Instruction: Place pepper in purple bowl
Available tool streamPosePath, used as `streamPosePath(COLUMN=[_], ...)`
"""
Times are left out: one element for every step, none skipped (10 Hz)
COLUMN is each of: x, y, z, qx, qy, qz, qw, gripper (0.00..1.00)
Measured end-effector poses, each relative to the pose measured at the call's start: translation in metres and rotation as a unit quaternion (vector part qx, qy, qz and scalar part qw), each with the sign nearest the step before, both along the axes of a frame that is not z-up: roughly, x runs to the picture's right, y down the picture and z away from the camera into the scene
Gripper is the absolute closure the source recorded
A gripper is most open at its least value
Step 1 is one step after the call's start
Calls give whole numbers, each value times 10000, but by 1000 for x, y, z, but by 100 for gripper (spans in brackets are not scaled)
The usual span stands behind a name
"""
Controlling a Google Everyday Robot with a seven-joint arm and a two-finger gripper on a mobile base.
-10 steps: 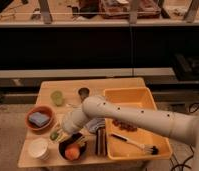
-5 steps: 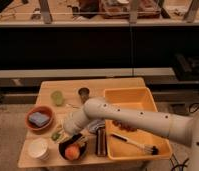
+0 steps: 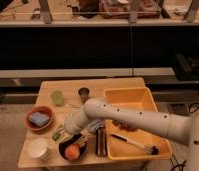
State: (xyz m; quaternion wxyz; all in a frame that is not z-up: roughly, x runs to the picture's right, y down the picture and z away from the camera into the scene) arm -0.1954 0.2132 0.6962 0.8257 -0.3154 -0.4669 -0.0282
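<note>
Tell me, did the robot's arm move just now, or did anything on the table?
Hardly anything changed. The gripper stays low between the pepper and the purple bowl. The orange bowl and yellow tray stayed put.

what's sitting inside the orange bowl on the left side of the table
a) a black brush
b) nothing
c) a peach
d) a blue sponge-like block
d: the orange bowl holds a blue block. The orange-red fruit lies in the purple bowl, and the black brush lies in the yellow tray. The hand is down near the pepper, between the two bowls.
</note>
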Motion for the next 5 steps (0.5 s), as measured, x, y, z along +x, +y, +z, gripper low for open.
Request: streamPosePath(x=[1, 3, 5, 6, 7], y=[0, 0, 0, -1, -2], z=[-1, -1, -2, -3, -4], qx=[8, 22, 39, 54, 78], qy=[34, 66, 90, 103, 122], qz=[-10, -3, 7, 10, 10], qw=[10000, 10000, 10000, 9999, 9999], gripper=[51, 41, 30, 24, 20])
